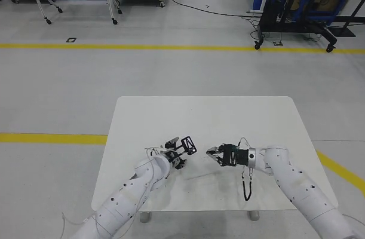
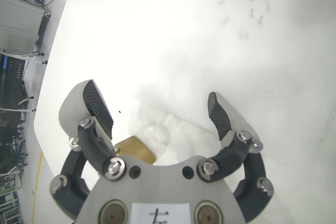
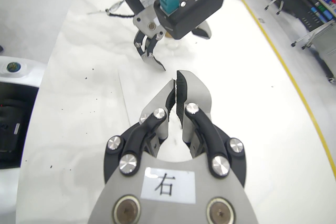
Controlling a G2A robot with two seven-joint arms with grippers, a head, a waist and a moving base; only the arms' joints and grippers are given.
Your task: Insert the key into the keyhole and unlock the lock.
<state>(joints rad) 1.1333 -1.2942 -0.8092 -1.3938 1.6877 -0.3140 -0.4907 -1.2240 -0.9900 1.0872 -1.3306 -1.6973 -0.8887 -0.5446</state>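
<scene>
White table [image 1: 260, 119], pale workshop floor around it. Brass lock [image 2: 134, 149] lies on the tabletop directly under the left gripper [image 2: 152, 94], whose jaws stand wide apart either side of it. Right gripper [image 3: 176, 79] near the lock, pointing toward it, jaws pressed together; cannot tell whether they pinch anything.

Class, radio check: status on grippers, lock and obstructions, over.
Left gripper open over brass lock on table, ungripped. Right gripper shut, facing the left one; key inside: cannot tell. No obstruction seen between grippers.
</scene>
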